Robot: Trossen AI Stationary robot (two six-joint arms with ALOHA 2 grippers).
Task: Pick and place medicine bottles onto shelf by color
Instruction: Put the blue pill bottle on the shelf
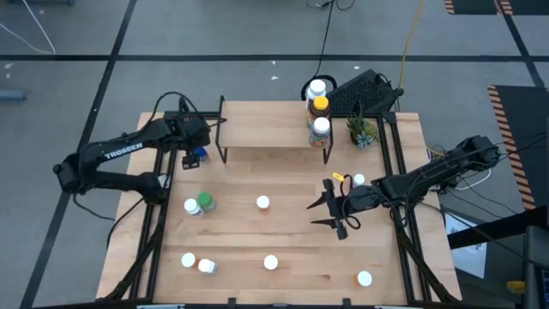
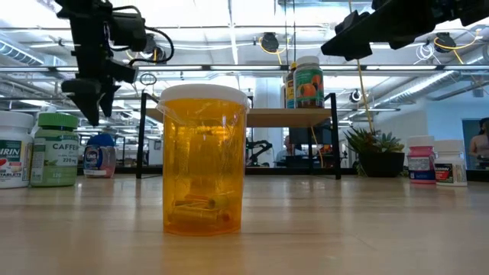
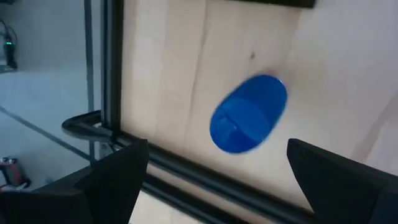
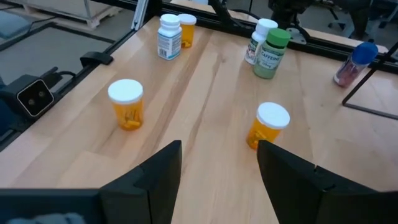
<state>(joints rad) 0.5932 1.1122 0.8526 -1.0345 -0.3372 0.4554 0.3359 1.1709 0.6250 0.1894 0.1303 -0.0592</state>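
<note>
A blue-capped medicine bottle (image 1: 198, 157) stands upright on the table beside the shelf's left legs. My left gripper (image 3: 216, 155) hovers open over it, pointing down, with the blue cap (image 3: 249, 114) just ahead of its two fingers; in the low view the gripper (image 2: 92, 95) hangs clear above the bottle (image 2: 99, 156). The shelf (image 1: 266, 129) stands at the table's far side and carries three bottles (image 1: 319, 107) at its right end. My right gripper (image 1: 334, 206) is half open above the table's right half, pointing left toward two orange white-capped bottles (image 4: 127, 102) (image 4: 268, 124).
A green bottle and a white one (image 1: 200, 204) stand together at mid-left. More white-capped bottles sit along the near edge (image 1: 197, 263) (image 1: 271, 263) (image 1: 364, 278), and two small ones (image 1: 349, 178) stand near my right gripper. A potted plant (image 1: 361, 130) stands right of the shelf.
</note>
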